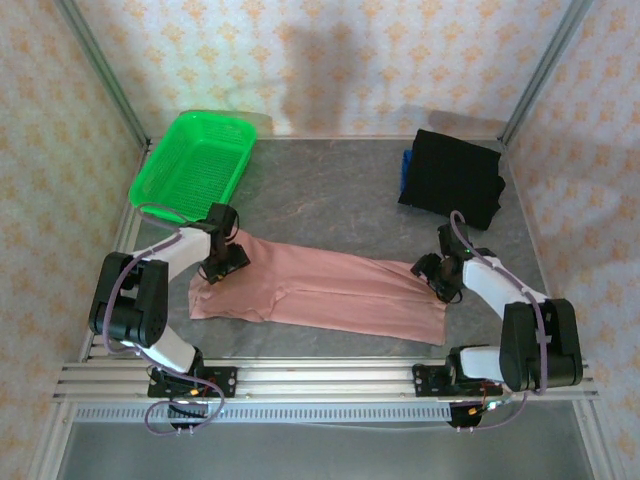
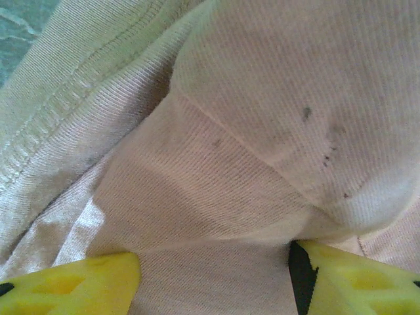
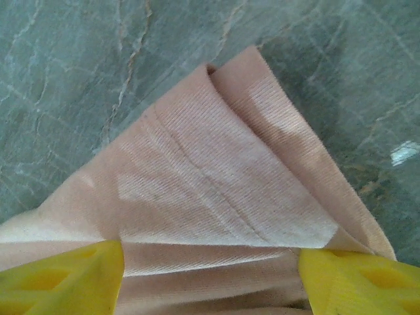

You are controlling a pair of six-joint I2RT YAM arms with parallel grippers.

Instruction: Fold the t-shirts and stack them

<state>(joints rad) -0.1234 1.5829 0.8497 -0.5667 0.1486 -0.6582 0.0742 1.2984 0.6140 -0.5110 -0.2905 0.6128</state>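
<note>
Dusty-pink t-shirt [image 1: 320, 290] laid flat as long strip on table [image 1: 320, 190]. Left gripper [image 1: 216, 268] set at left end, right gripper [image 1: 438, 285] at right end, likely for crosswise fold. Both finger pairs spread astride cloth, unclenched. Folded black t-shirt [image 1: 452, 180] kept far right, likely as stack base.

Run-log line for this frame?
left gripper open over pink t-shirt | right gripper open at its corner | black t-shirt folded

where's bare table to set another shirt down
The widest bare patch of table lies at the back middle, between the green basket and the black shirt, behind the pink shirt. A thin strip runs along the near edge in front of it. The front middle is crowded: the left gripper and right gripper sit at the pink shirt's ends.
</note>
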